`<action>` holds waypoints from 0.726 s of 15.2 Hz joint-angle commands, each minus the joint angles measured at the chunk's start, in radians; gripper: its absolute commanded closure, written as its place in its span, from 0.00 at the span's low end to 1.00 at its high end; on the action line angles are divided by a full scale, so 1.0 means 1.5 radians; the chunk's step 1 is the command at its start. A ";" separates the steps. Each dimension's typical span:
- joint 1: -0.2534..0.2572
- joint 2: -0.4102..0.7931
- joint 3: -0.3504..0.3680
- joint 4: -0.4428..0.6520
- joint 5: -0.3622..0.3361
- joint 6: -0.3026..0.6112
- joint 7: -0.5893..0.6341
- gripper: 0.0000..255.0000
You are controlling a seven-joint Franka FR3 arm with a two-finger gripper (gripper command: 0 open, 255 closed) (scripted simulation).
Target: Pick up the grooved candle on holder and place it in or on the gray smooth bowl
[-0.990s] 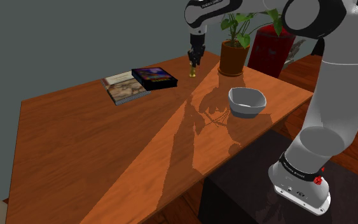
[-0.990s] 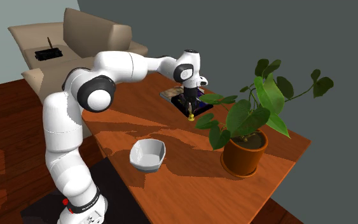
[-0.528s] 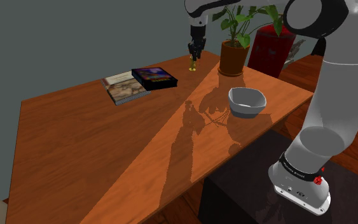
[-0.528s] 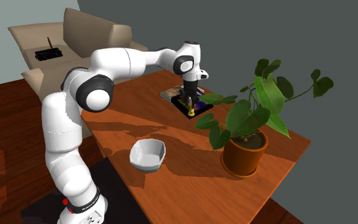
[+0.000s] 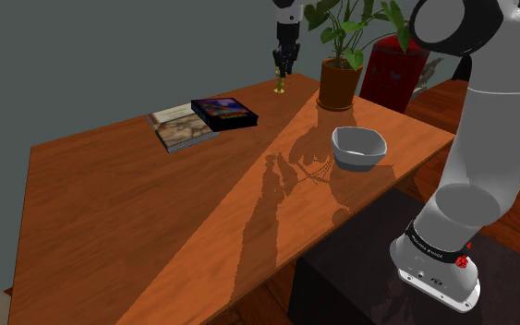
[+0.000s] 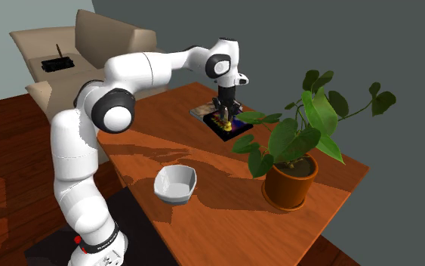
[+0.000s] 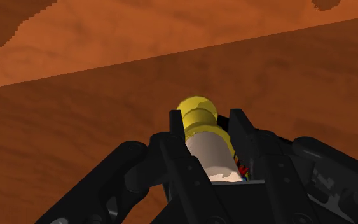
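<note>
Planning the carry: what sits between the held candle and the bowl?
Only bare table, in the shoulder view, between candle and bowl; the plant pot stands aside.

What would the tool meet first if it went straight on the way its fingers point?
Probably the wooden tabletop. The tool is shut on the candle, so its yellow holder would land first. How far off the tabletop is remains unclear.

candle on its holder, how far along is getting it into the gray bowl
Done: the gripper is shut on the candle, its yellow holder end poking out ahead, and it looks lifted clear of the table. In hand: it hangs near the potted plant. Left: carry it to the gray bowl, which sits empty, and release.
</note>
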 commanded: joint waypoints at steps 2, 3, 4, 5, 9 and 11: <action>0.000 -0.031 -0.001 -0.027 -0.003 -0.005 -0.002 1.00; 0.000 -0.062 -0.002 -0.067 -0.005 0.005 -0.002 1.00; 0.001 -0.092 -0.003 -0.105 -0.008 0.013 -0.003 1.00; 0.001 -0.121 -0.004 -0.142 -0.011 0.021 -0.003 1.00; -0.001 -0.233 -0.006 -0.270 -0.023 0.038 -0.006 1.00; -0.003 -0.287 -0.007 -0.327 -0.029 0.041 -0.007 1.00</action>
